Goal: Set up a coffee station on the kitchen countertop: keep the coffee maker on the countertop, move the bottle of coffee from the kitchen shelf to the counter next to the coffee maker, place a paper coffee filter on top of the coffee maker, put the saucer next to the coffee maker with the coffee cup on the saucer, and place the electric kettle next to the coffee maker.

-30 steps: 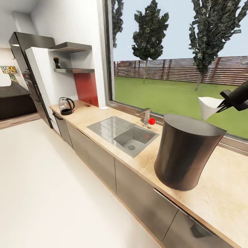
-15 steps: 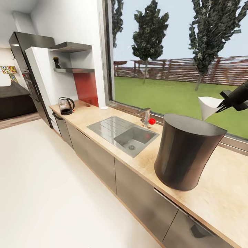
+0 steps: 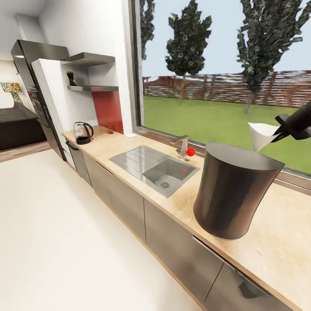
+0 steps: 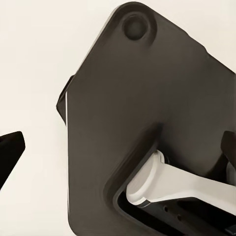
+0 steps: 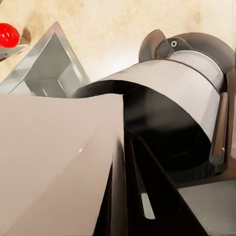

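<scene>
Grey coffee maker [image 3: 233, 192] on the kitchen countertop [image 3: 280, 242], filter held above.
At two o'clock, the right gripper [image 3: 278, 131] pinches the white paper coffee filter [image 3: 260, 134]; far at ten o'clock stands the electric kettle [image 3: 82, 132]. Left gripper's state: cannot tell.

The coffee maker [image 3: 233, 192] has a dark grey matt skin, smooth, with a soft sheen in upright bands down its side. The countertop [image 3: 276, 242] under it is pale wood grain with a low, dull finish, set over smooth grey cabinet fronts [image 3: 121, 201]. The sink [image 3: 155, 168] looks like brushed metal, ribbed on its draining side, and the tap [image 3: 182, 146] beside it is shinier metal with a glossy red knob [image 3: 190, 152]. The paper coffee filter [image 3: 261, 134] is thin, white and matt, pinched in the black, plastic-looking right hand [image 3: 280, 132]. The electric kettle [image 3: 82, 132] is clear glass with glossy black trim. The floor [image 3: 52, 242] is smooth and off-white.
</scene>
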